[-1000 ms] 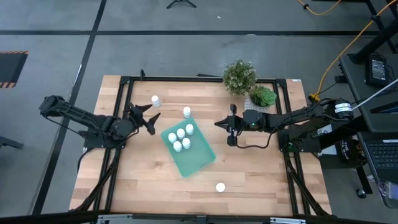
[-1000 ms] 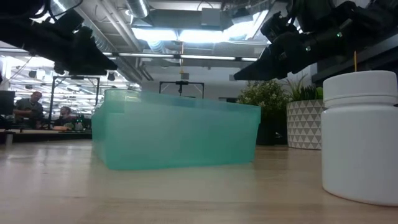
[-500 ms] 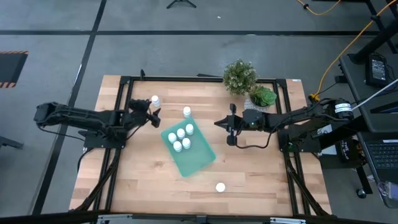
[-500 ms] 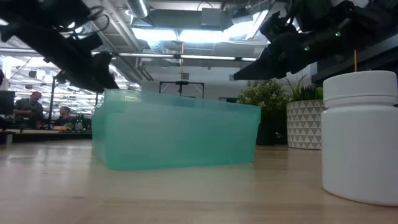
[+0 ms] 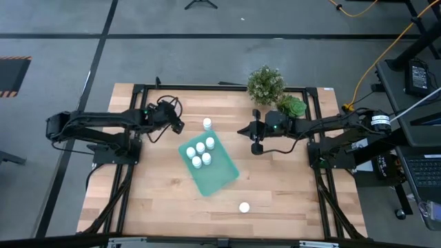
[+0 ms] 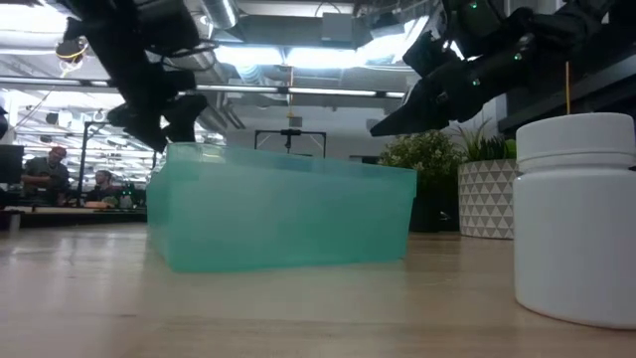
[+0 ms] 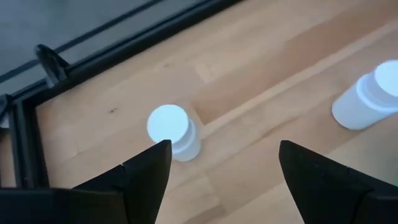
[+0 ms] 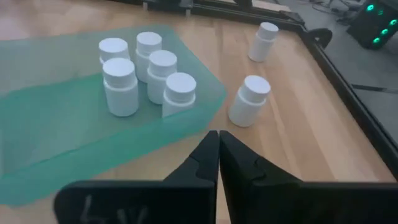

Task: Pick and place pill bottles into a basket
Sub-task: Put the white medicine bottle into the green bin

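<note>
Several white pill bottles point(image 8: 148, 73) stand in the teal basket point(image 5: 213, 173) at mid-table. Outside it, one bottle point(image 7: 171, 131) stands near the far left edge, another point(image 5: 207, 124) just beyond the basket, and a third point(image 5: 244, 207) near the front edge. My left gripper point(image 7: 224, 174) hovers open above and short of the far-left bottle, which shows past its fingers and nearer one of them. My right gripper point(image 5: 255, 140) hangs shut in the air to the right of the basket.
Two potted plants point(image 5: 265, 85) point(image 5: 291, 107) stand at the far right, behind my right arm. A black frame rail point(image 7: 93, 46) runs along the table's far edge just beyond the far-left bottle. Bare wood lies in front of the basket.
My left gripper has swung toward the table's far edge and right, over the far-left bottle, tipping its fingers downward and staying open. My right gripper has shifted a little toward the far edge, still shut. No bottle has moved.
</note>
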Controlling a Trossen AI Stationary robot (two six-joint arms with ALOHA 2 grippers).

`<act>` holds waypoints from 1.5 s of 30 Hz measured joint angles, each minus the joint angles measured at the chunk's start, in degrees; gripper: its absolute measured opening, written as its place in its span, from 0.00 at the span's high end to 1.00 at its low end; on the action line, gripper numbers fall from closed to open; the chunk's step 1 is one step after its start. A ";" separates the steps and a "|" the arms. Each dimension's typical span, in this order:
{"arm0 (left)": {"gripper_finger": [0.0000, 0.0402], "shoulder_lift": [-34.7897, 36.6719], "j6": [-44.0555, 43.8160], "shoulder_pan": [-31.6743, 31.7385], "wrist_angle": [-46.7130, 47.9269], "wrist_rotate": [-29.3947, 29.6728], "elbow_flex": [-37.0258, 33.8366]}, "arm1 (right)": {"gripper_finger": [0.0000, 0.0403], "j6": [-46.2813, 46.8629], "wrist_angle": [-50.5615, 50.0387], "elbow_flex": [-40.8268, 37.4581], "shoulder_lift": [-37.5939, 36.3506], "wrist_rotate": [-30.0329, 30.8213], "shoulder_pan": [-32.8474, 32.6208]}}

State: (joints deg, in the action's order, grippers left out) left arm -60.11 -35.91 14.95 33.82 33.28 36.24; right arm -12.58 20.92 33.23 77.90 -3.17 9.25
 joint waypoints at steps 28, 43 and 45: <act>0.28 -6.13 11.16 19.90 1.03 -13.81 3.57 | 0.99 -3.19 2.26 0.00 -0.01 -0.14 0.73; 0.28 -16.15 15.56 24.21 -3.98 -17.83 3.57 | 0.99 -4.41 4.42 0.00 -0.01 -0.14 0.73; 0.28 -16.67 15.72 24.66 -4.98 -17.94 3.57 | 0.98 -4.42 4.66 0.00 -0.03 -0.14 0.73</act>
State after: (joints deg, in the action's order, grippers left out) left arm -76.78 -20.19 39.61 28.84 15.34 39.81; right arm -17.00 25.58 33.23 77.87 -3.31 9.98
